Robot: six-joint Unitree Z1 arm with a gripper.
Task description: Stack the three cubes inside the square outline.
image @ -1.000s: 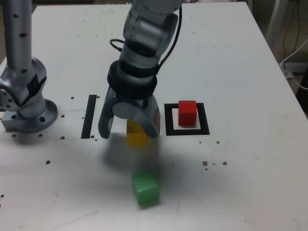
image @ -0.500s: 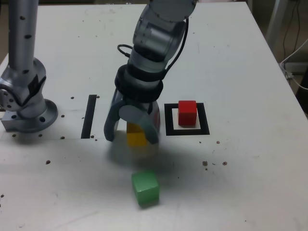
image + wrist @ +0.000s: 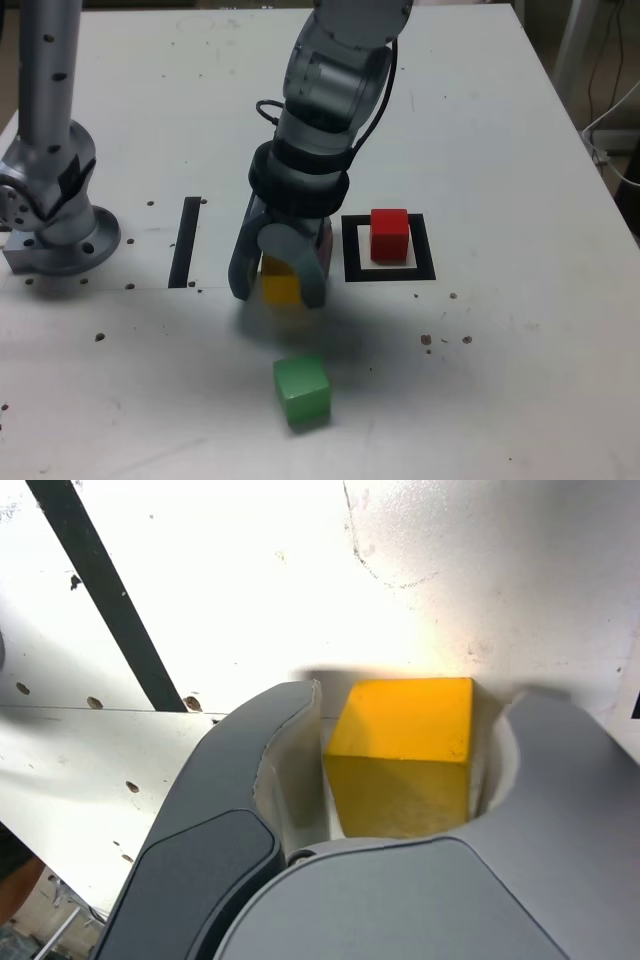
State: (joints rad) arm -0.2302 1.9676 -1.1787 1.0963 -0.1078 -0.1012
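- Here we see the end effector (image 3: 276,282) lowered to the white worktop (image 3: 500,150), its two grey jaws straddling the yellow cube (image 3: 281,283).
- In the wrist view the yellow cube (image 3: 403,755) sits squarely between the jaws; one jaw's pale inner face lies just beside one side of the cube, and the other jaw curves close around the opposite side.
- We cannot tell whether the jaws actually press on the cube: they are drawn in narrowly around it, neither spread wide nor pressed together, and the cube rests on the worktop.
- The red cube (image 3: 389,234) stands inside the square outline (image 3: 423,250), on its white centre.
- That outline lies just beside the end effector, on the exterior view's right.
- The green cube (image 3: 302,392) sits alone on the worktop, nearer the camera than the yellow cube, apart from the end effector and turned slightly askew.
- A single straight black strip (image 3: 185,241) is marked on the worktop on the exterior view's left of the end effector; the wrist view shows the same strip (image 3: 110,600) running diagonally past the jaws.
- At the exterior view's left edge stands the grey arm base (image 3: 55,215) with its upright column.
- Small dark specks and holes dot the worktop around the strip and near the outline.
- No cube is stacked on another yet.
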